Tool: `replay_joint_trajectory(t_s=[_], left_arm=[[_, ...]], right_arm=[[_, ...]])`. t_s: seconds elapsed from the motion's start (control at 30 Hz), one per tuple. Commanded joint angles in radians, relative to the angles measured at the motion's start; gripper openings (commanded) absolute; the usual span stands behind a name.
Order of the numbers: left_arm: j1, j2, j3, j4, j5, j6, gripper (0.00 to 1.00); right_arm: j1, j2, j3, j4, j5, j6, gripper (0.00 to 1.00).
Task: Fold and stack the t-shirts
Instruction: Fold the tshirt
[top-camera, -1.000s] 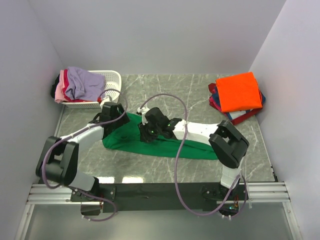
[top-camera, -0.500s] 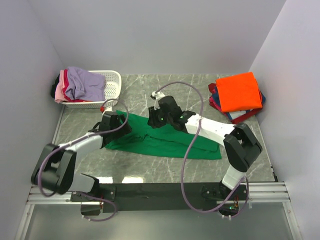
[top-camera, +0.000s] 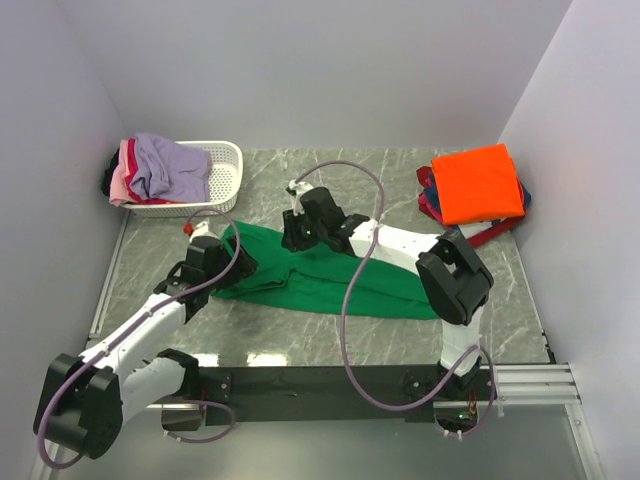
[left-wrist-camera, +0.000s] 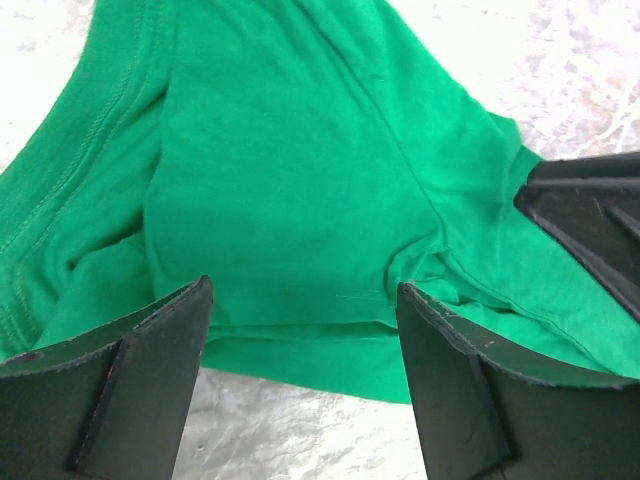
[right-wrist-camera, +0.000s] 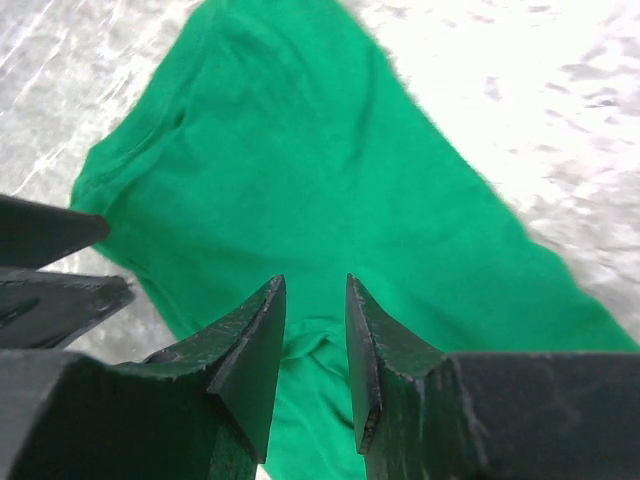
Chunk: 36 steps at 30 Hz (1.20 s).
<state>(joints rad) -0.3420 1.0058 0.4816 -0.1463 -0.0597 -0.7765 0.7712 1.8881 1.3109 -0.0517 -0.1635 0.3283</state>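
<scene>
The bright green t-shirt (top-camera: 330, 282) lies spread in a long band across the middle of the marble table. It fills the left wrist view (left-wrist-camera: 290, 170) and the right wrist view (right-wrist-camera: 300, 170). My left gripper (top-camera: 215, 262) hovers at the shirt's left end, its jaws wide open and empty (left-wrist-camera: 302, 300). My right gripper (top-camera: 295, 230) hangs over the shirt's upper edge, its jaws (right-wrist-camera: 315, 300) parted by a narrow gap with nothing between them. An orange t-shirt (top-camera: 478, 183) tops a stack with red and navy ones at the back right.
A white slotted basket (top-camera: 222, 170) at the back left holds a lavender shirt (top-camera: 165, 165) and a pink one (top-camera: 122, 182). Walls close in on three sides. The right gripper's fingers (left-wrist-camera: 590, 210) show in the left wrist view.
My left gripper has drawn back toward the near side. My right gripper has moved toward the back over the shirt. The shirt's left part has been pulled out flatter.
</scene>
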Motion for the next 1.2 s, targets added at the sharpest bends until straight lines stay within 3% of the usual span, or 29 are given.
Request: replay_joint_trajectory(t_s=[0.0,0.17,0.37,0.53,0.8,1.17], left_arm=[[-0.003,0.003,0.026,-0.032,-0.031,-0.015,0.80],[-0.002,0.077,0.032,-0.003,-0.066,-0.024,0.81],[-0.002,0.175,0.003,0.065,-0.075,-0.027,0.81],[0.000,0.267,0.029,0.093,-0.063,-0.017,0.81],[0.000,0.450,0.138,0.139,-0.032,0.019,0.81],[0.009,0.680,0.362,0.149,-0.034,0.069,0.81]], right_arm=[[0.033,0.014,0.057,0.029,-0.037,0.009,0.38],[0.066,0.016,0.001,0.042,-0.050,0.031,0.38],[0.039,-0.058,-0.106,0.024,0.088,0.074,0.38],[-0.027,-0.213,-0.255,-0.003,0.211,0.103,0.38],[-0.101,-0.420,-0.504,-0.063,0.337,0.140,0.38],[-0.168,-0.439,-0.608,-0.129,0.403,0.212,0.38]])
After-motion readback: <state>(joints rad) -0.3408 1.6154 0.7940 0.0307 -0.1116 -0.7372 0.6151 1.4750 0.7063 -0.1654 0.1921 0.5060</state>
